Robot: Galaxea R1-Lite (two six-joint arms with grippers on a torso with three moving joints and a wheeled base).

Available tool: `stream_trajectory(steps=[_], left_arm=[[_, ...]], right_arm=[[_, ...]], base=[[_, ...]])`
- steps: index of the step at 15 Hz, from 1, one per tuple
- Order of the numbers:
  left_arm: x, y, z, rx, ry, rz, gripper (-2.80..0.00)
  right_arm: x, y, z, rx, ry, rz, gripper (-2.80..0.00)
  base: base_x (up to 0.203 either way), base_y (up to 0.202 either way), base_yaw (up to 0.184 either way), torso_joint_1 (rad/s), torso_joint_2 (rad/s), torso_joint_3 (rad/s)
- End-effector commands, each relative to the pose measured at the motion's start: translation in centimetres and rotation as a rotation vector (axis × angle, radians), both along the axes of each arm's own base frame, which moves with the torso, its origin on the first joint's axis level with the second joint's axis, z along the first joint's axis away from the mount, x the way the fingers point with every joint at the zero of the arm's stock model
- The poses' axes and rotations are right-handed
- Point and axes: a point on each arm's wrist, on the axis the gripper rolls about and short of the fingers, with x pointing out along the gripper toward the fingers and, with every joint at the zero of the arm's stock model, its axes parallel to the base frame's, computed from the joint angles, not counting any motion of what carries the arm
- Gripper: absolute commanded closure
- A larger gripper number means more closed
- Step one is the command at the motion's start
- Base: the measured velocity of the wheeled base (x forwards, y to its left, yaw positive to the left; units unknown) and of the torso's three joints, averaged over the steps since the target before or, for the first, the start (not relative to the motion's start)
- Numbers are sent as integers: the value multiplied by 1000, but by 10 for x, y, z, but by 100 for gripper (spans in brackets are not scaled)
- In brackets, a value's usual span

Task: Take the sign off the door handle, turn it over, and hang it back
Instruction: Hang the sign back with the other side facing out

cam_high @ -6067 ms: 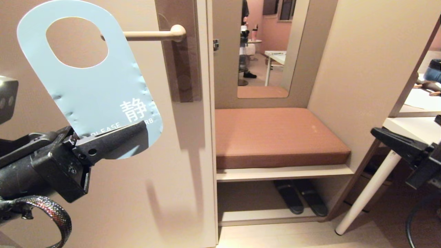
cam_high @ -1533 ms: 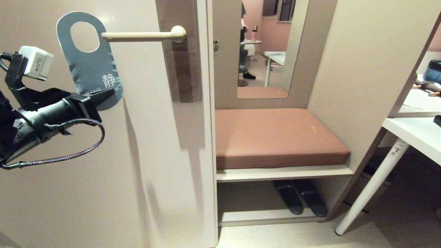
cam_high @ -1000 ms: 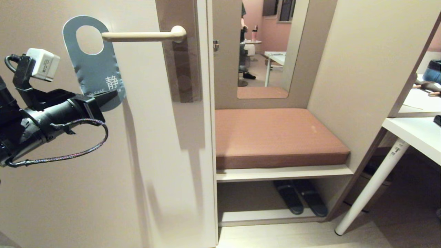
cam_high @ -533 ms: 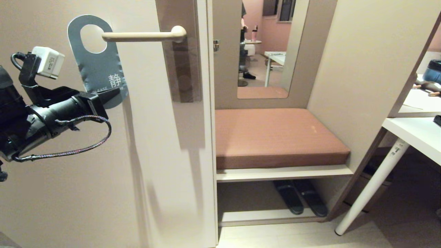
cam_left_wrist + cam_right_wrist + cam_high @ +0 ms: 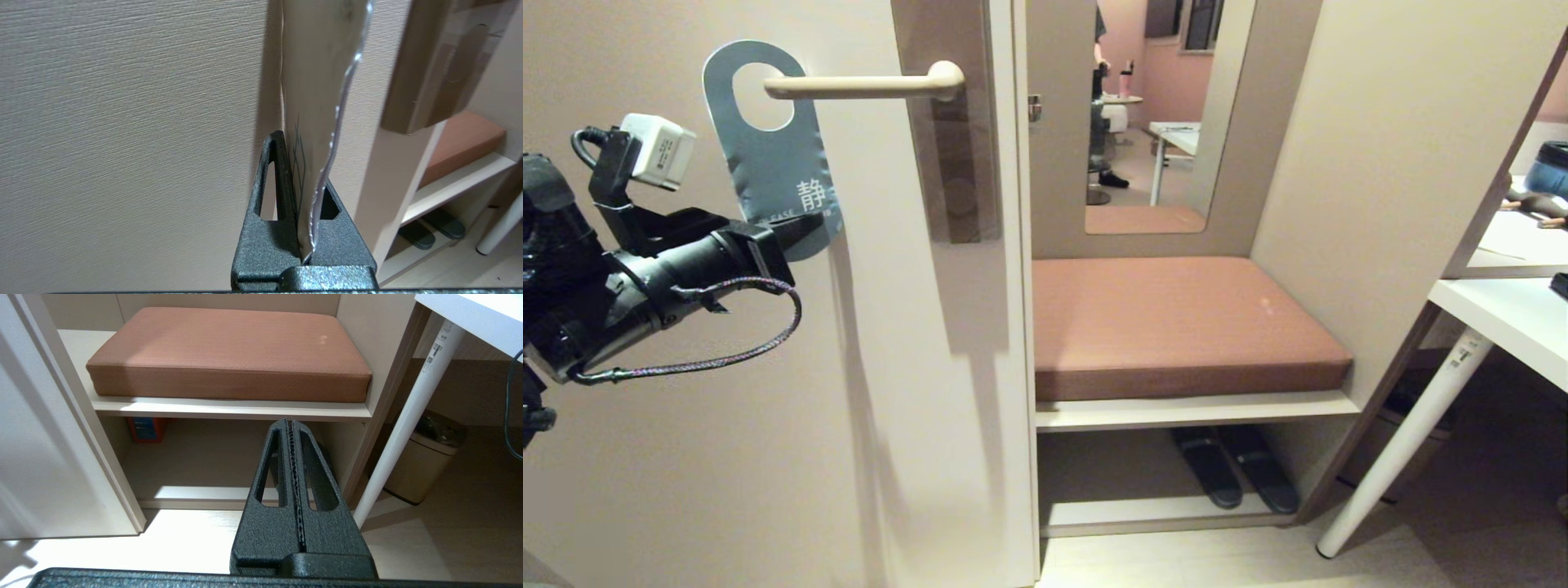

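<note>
Sign [image 5: 776, 175], one, blue-grey face toward the head camera, was held up against the door [image 5: 686, 457] with its round hole level with the free left tip of the door handle [image 5: 866, 83]; from the head view I could not tell whether the tip had entered the hole or just overlapped it. Left gripper [image 5: 796, 231] was clamped on the sign's lower end, fingers pressed flat on both faces, arm coming in from the left. Left wrist view gave what the head view did not: the sign [image 5: 322, 102] edge-on, wavy along its edge, pinched between the two black fingers [image 5: 269, 228], with the door surface just beside it and the brown backplate [image 5: 429, 69] to the right. Handle lever was out of that view. Right gripper [image 5: 292, 465] appeared only in its own wrist view, fingers together on nothing, parked low in front of the bench. That view also showed a white table leg [image 5: 412, 412] and one bin [image 5: 421, 461] near it, which the head view barely showed. Counts: one handle, one backplate, one brown cushion [image 5: 1176, 327] on the bench right of the door, two dark slippers [image 5: 1233, 478] on the shelf under it, one mirror [image 5: 1152, 114] above it, part of a person reflected there.
</note>
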Motion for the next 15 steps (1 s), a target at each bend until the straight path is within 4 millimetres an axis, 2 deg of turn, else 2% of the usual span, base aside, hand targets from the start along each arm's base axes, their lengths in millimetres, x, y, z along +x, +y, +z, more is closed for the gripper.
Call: stream_trajectory(steps=[1,15], left_arm=[[-1,-3,1,8,-10,-11,0],[-14,-46,5,1,-24,-40,0]], right_arm=[[0,0,0,-1,1,0,0],[0,0,0,-1,1,-2,0]], base=[[0,0,0,0,0,0],[0,0,0,0,0,0]])
